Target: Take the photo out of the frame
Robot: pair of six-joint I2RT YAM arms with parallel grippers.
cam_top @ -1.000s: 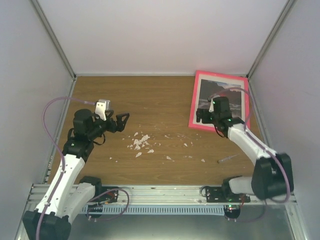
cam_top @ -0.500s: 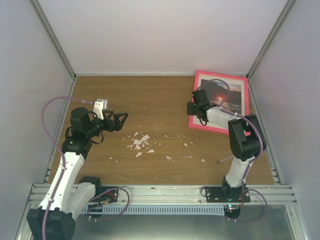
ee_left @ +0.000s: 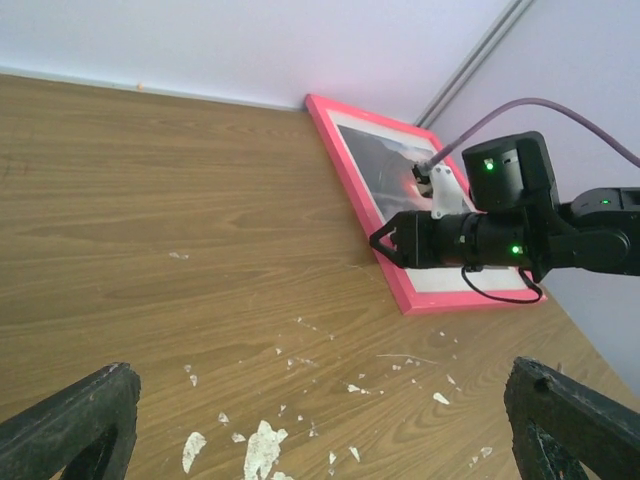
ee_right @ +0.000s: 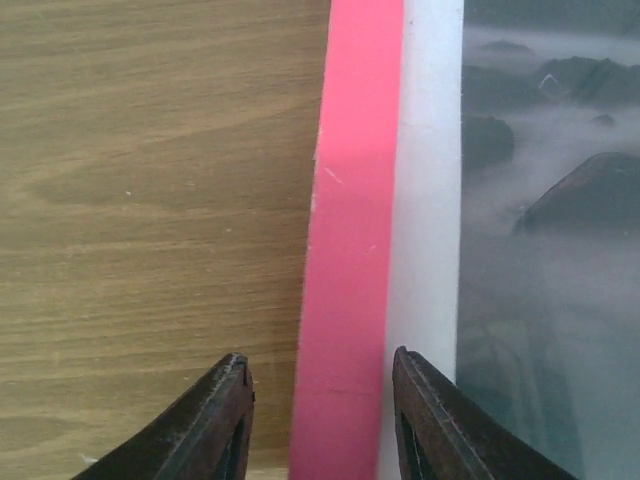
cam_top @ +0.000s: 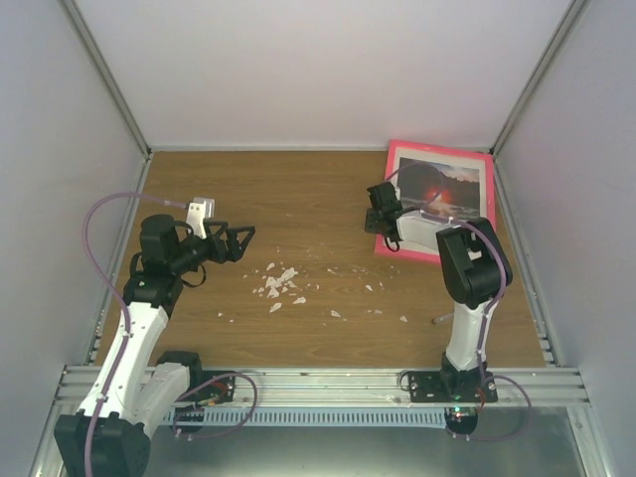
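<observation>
Field notes, working outward from the arm bases.

- Pale torn flakes (cam_top: 277, 281) lie scattered mid-way across the brown wood-grain table (cam_top: 298, 189).
- The left gripper (cam_top: 241, 237) hangs over the table's left part, pointing right. Its jaws are spread wide and hold nothing. In its wrist view I see only bare wood and flakes between the black fingertips (ee_left: 85, 410).
- The right gripper (cam_top: 375, 216) sits low at the left long side of the thin bright pink-red rectangular picture frame (cam_top: 442, 149).
- Its jaws are parted and straddle that border: one finger (ee_right: 225, 420) is over the wood, the other over the white mat (ee_right: 425, 200). Nothing is clamped. I cannot tell whether the tips touch down.
- The frame lies flat and face up in the far right corner, with its far short edge close to the back wall.
- Its long axis runs near to far, with the near end skewed slightly left.
- The glossy rectangular seascape photo (cam_top: 462, 184) sits inside the frame, behind the mat window. It shows dark rocks, grey mist and a red-orange sun glowing at centre.
</observation>
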